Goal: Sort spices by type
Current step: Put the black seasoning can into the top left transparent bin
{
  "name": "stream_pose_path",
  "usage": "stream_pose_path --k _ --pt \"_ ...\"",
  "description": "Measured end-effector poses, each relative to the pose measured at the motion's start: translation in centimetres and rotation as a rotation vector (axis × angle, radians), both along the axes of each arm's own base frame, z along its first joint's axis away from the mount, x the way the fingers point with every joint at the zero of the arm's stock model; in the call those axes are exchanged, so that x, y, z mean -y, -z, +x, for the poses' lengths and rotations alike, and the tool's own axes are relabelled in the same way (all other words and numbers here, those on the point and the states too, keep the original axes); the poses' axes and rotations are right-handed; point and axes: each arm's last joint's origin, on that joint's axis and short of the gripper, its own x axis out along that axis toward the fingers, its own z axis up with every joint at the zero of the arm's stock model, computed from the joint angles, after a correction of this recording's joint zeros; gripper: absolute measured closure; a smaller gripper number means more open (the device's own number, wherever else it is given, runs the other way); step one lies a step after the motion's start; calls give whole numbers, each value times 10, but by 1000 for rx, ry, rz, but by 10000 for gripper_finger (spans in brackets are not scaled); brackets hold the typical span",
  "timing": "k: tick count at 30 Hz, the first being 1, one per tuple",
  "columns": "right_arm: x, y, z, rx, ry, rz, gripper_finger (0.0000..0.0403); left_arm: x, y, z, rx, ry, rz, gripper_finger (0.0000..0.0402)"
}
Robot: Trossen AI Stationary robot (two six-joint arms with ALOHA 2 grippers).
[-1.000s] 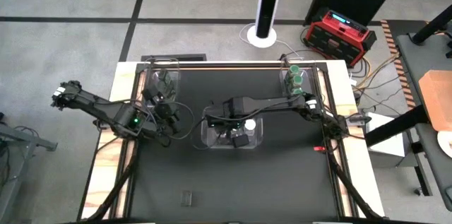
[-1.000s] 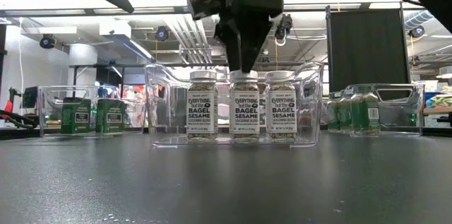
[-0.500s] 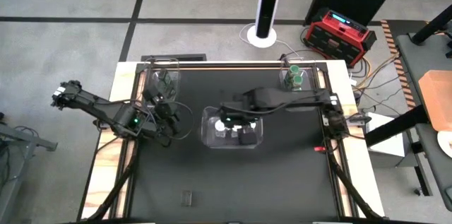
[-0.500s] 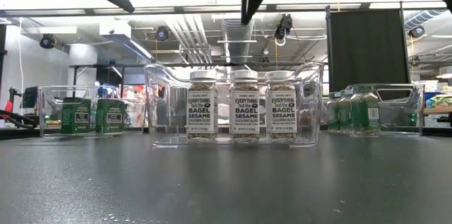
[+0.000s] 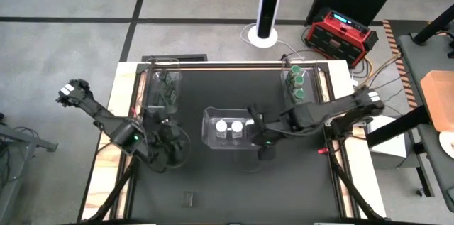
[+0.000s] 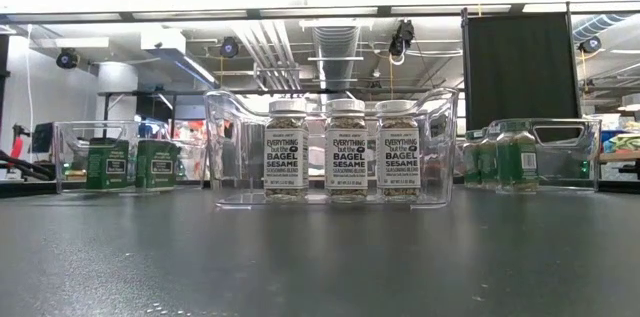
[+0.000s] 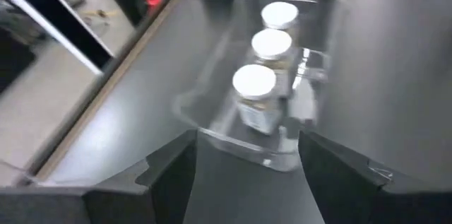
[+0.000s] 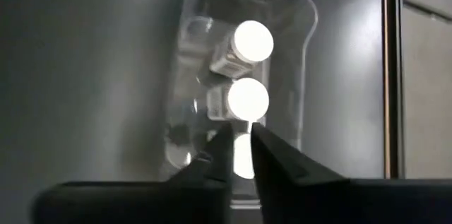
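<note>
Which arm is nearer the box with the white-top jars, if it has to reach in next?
Right, probably. The right pincer hangs at the edge of the box, beside the jars; the left pincer sits farther off.

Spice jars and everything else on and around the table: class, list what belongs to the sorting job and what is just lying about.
Belongs to the job:
- three white-lidded sesame jars in the middle bin
- green-lidded jars in the right bin
- dark jars in the left bin
- left pincer, right pincer

Just lying about:
- red case
- white pole base
</note>
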Motion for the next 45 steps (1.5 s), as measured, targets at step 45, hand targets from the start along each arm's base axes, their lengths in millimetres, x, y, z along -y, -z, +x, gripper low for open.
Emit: stream_pose_path --k 45 --pt "-17 31 -48 126 189 -253 390 140 31 50 -378 -756 -896 159"
